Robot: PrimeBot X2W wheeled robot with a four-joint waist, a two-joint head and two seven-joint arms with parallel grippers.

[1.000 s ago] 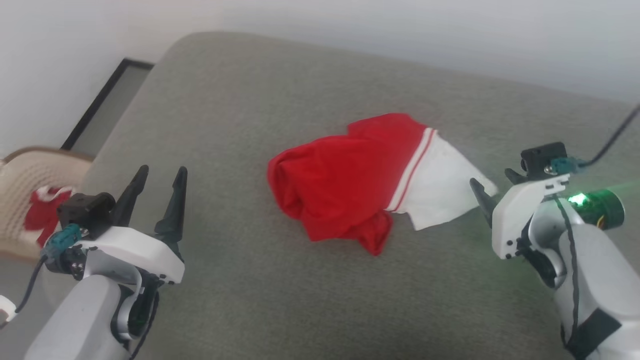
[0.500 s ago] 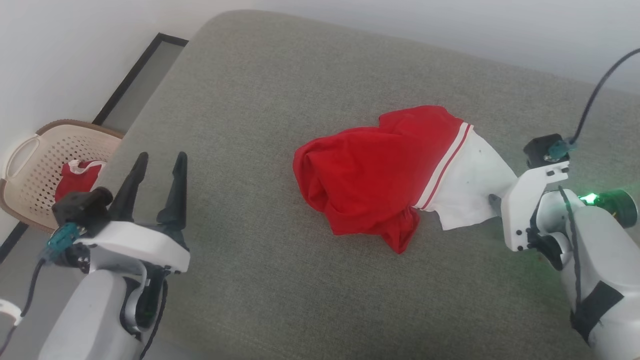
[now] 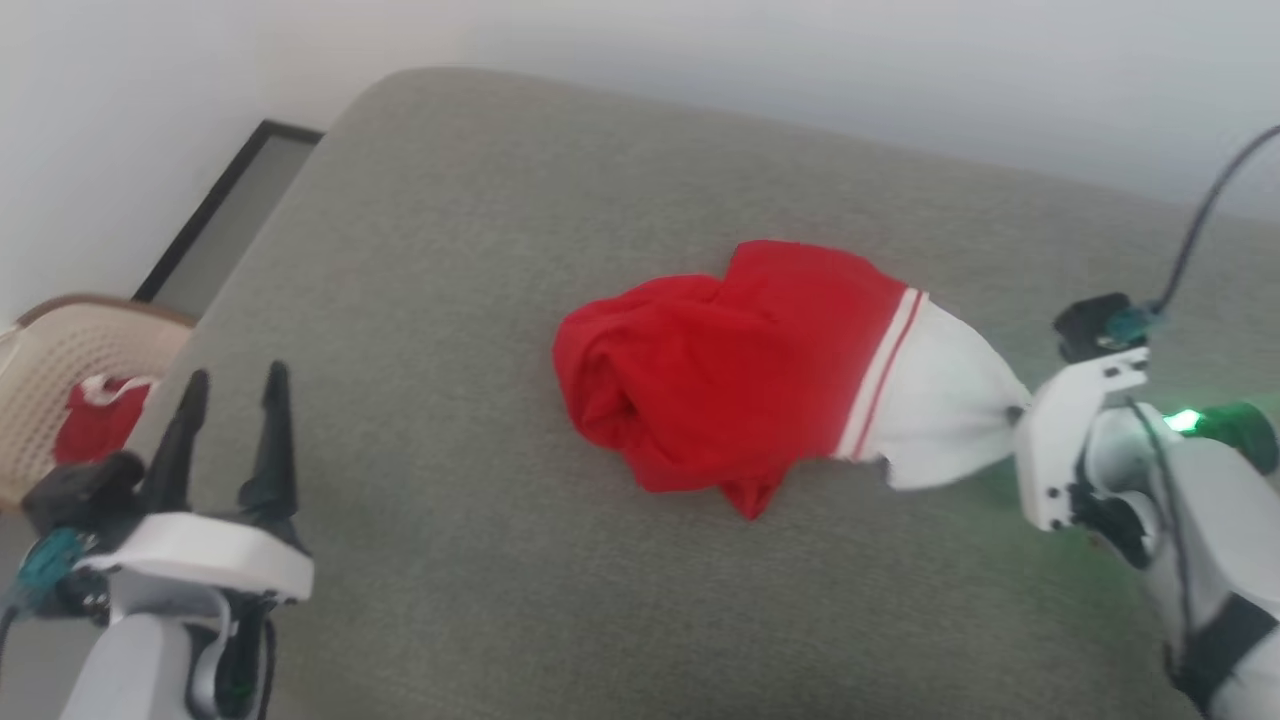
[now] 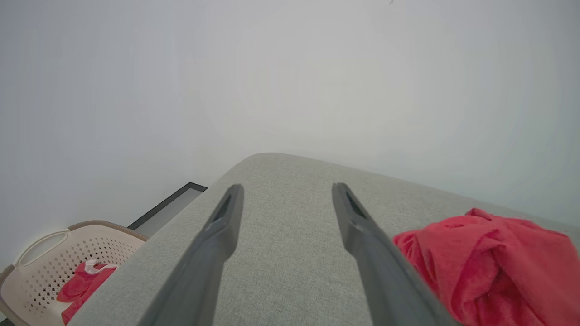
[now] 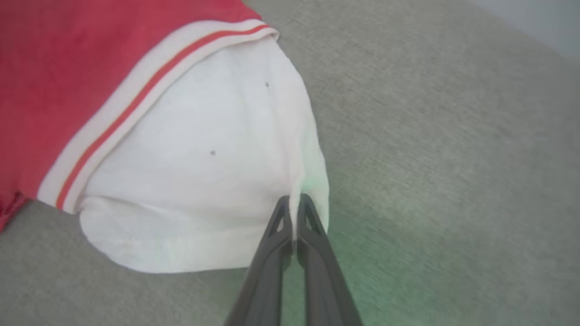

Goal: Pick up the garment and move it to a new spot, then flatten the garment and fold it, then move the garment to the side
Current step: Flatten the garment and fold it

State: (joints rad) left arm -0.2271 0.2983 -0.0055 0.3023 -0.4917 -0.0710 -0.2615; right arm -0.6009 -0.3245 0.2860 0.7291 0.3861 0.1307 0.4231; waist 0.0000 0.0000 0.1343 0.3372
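no readable text, label or number on anything here.

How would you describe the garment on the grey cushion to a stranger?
Start at the wide grey cushion. Near its middle lies the crumpled red garment, white panel pinched by the right claw. The other red cloth sits in a beige basket.
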